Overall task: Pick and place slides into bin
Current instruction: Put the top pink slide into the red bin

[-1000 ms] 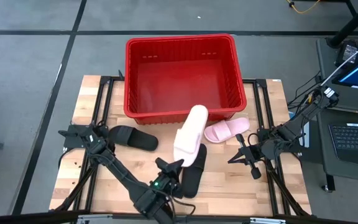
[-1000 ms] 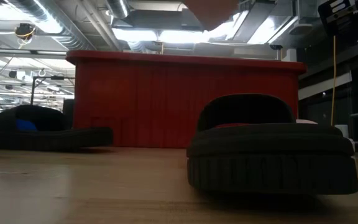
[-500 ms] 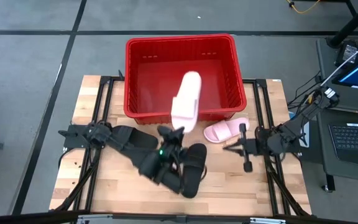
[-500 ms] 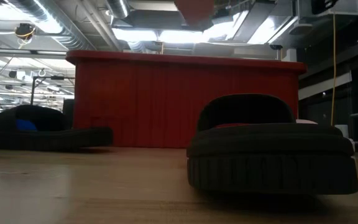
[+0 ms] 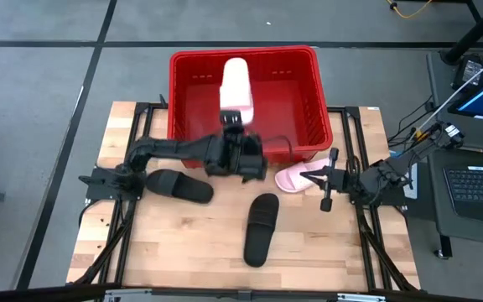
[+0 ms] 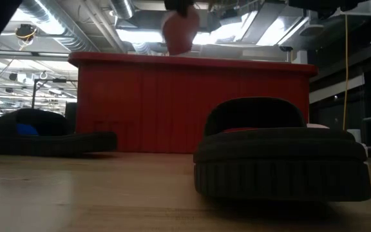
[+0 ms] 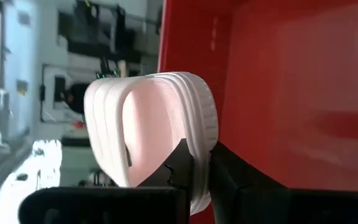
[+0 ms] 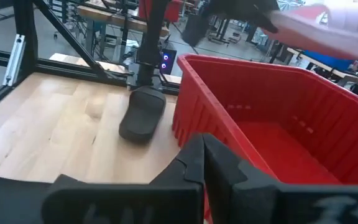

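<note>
My left gripper (image 5: 234, 124) is shut on a pale pink slide (image 5: 235, 82) and holds it above the red bin (image 5: 309, 109). In the low view the slide's end (image 6: 178, 32) shows above the bin's rim. The second pink slide (image 5: 296, 178) lies on the table against the bin's near right corner. My right gripper (image 5: 326, 180) is shut and empty just right of it. One black slide (image 5: 179, 185) lies at the left. The other black slide (image 5: 261, 228) lies in the middle of the table. My left gripper pinches the pink slide's near end (image 7: 199, 163) between its two fingers, one finger (image 7: 178, 167) on the pink inner side and one (image 7: 225, 171) on the outer side. The fingers reach level from the table's near side, along the slide. The slide is lifted clear and juts out over the bin.
The bin stands at the table's far edge, its floor (image 8: 272, 140) bare where it shows. The left arm (image 5: 174, 149) stretches across the bin's near left corner. Bare wood (image 5: 174, 243) lies near the front edge. A laptop (image 5: 476, 184) sits beyond the table's right side.
My left gripper has gone from the table's near middle toward the far edge and up, carrying the pink slide from above the black slide to over the bin. My right gripper has shifted a little toward the far edge, beside the pink slide on the table.
</note>
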Robot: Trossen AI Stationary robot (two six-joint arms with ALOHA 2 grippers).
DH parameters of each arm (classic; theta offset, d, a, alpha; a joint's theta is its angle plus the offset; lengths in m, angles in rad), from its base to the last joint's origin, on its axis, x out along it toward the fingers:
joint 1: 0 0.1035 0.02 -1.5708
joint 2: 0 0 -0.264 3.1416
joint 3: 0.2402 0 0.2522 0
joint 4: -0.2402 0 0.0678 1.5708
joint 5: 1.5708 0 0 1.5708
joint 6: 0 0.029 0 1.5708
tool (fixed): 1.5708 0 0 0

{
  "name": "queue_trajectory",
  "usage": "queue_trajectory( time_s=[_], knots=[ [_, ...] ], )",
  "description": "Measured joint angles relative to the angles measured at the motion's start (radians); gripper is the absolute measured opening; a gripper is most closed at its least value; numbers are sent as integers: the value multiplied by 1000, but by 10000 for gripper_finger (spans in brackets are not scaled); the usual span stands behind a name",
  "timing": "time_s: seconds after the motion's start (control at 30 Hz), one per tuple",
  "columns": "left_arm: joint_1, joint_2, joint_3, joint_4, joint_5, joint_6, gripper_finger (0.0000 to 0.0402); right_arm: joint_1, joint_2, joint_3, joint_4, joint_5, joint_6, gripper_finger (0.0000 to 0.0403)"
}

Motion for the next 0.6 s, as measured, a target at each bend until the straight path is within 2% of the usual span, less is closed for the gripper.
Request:
queue_trajectory(
  time_s=[0.37,0.47,0.6],
  knots=[
    [135,-5,-120,2,58,49,23,-1,-88,0,-195,-3,88,5],
    [156,-38,-195,9,106,36,22,-1,-92,-1,-217,-3,83,5],
    [170,-121,-355,91,110,9,22,-1,-111,-1,-205,11,51,5]
  ],
)
